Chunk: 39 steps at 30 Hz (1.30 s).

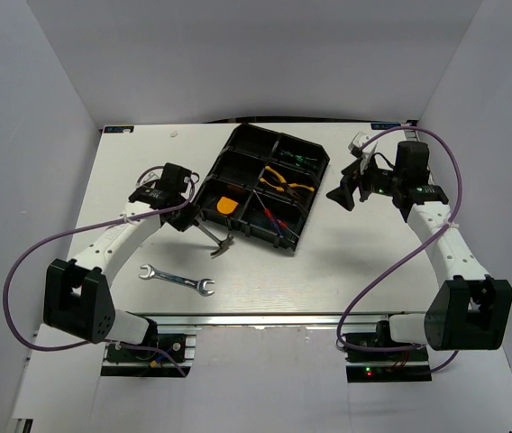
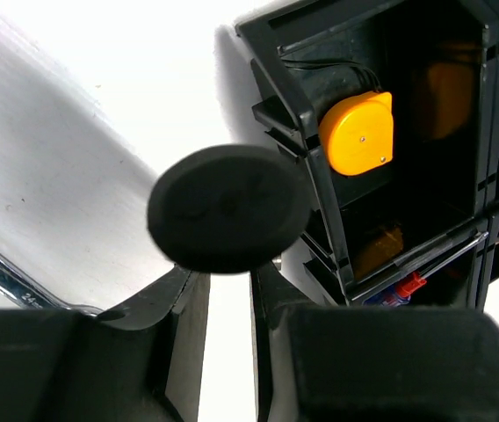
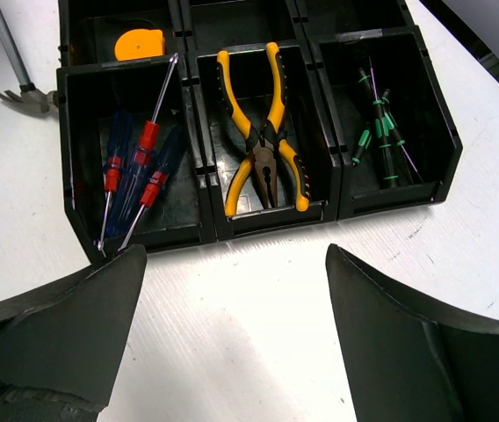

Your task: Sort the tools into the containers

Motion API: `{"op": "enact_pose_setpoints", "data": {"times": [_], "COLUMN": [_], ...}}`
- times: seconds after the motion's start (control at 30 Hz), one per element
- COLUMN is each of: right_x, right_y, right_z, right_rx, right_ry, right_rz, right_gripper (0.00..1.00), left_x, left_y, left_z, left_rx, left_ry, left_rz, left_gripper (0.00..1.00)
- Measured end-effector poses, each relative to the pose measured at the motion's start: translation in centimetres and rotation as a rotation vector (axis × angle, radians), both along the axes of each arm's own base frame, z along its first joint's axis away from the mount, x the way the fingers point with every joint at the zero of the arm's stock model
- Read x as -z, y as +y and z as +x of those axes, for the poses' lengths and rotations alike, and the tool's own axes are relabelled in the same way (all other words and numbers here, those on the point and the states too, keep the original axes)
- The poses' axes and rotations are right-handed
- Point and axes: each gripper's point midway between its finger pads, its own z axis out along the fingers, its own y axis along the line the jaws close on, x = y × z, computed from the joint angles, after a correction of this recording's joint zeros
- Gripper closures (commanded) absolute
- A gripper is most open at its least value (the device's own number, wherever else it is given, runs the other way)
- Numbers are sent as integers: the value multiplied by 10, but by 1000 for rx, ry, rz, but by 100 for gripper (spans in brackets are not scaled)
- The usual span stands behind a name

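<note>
My left gripper is shut on the hammer's black handle. The hammer's head is low by the near left side of the black organizer tray. The silver wrench lies on the table in front of it. The orange tape measure, the yellow pliers, the red and blue screwdrivers and the black-green screwdrivers each lie in a tray compartment. My right gripper is open and empty, right of the tray.
White walls close in the table on the left, back and right. Purple cables loop from both arms. A chrome strip shows at the lower left of the left wrist view, probably the wrench.
</note>
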Motion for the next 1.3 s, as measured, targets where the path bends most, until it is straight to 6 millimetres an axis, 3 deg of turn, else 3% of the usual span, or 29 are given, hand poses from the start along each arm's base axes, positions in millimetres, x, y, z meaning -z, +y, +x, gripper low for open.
{"op": "enact_pose_setpoints", "data": {"times": [0.3,0.43,0.57,0.73,0.83,0.93,1.07,1.3], "right_x": [-2,-7,-4,15,28,32,23,18], "right_y": [2,13,45,110,132,139,144,145], "right_z": [-1,-12,-38,-80,-93,-88,-74,-68], "right_rx": [-11,-93,-277,-521,-592,-598,-595,-588], "right_ry": [-3,5,46,107,154,170,141,107], "right_rz": [9,59,126,131,124,118,118,111], "right_gripper": [11,11,10,10,10,11,11,11], "left_x": [-6,-12,-15,-16,-19,-28,-45,-69], "left_y": [0,-1,-3,-7,-9,-11,-12,-16], "left_z": [3,6,11,12,8,6,4,-1], "left_rx": [57,86,118,180,222,264,308,393], "left_ry": [-32,-62,-88,-126,-151,-190,-252,-333], "left_rz": [23,31,36,32,31,28,30,37], "left_gripper": [100,100,100,100,100,100,100,100]}}
